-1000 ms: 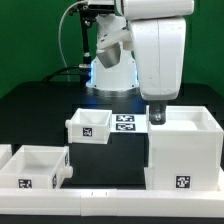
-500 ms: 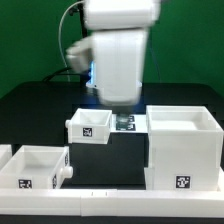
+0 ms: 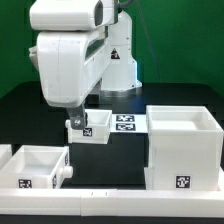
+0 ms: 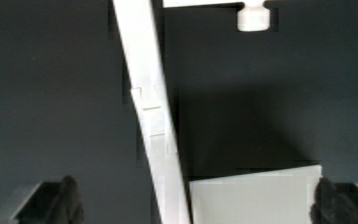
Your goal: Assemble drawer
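In front of middle tray point(image 3: 92, 130), gripper point(image 3: 77, 122) hovering, fingers point(image 4: 48, 203) spread wide; casing point(image 3: 183, 150) sitting nearby

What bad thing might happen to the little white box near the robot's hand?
1. The open tool hovers clear of the small tray; closing off-centre, it may tilt or drop the tray.
2. Coming down too far, it might hit its wall and shove the tray into the marker board beside it.
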### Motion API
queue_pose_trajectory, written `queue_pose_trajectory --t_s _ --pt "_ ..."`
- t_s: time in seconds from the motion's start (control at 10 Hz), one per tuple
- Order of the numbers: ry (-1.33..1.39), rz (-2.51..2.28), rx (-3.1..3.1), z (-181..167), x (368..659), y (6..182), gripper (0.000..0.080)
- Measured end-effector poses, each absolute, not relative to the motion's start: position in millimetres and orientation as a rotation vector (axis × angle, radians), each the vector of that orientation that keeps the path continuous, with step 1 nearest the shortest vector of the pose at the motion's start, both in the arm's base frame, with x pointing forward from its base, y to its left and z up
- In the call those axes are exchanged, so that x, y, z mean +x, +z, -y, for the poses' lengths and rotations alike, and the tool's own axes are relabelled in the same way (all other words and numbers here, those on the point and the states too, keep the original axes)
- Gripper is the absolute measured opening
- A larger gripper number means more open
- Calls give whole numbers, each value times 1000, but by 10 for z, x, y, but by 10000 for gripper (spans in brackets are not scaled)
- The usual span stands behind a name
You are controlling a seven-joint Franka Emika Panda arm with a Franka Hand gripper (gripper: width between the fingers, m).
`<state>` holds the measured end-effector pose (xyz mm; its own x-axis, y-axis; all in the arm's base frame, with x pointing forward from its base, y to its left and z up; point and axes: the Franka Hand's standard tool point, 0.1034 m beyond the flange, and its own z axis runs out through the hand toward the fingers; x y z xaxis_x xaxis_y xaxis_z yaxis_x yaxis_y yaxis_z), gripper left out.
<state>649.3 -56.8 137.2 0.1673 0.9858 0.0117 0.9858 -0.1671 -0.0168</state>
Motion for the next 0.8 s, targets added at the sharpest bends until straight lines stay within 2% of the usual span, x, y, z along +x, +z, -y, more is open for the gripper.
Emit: queue_pose_trajectory --t_s 0.2,0.4,0.5,0.7,0.8 --pt "6 2052 -2351 727 6478 1305 649" --pt "51 2059 -2310 1229 6370 975 649" --pt "58 2035 -2322 1313 6326 855 649" --pt "50 1981 -2346 1373 6003 827 649" --pt "54 1986 -2342 1367 6015 824 649"
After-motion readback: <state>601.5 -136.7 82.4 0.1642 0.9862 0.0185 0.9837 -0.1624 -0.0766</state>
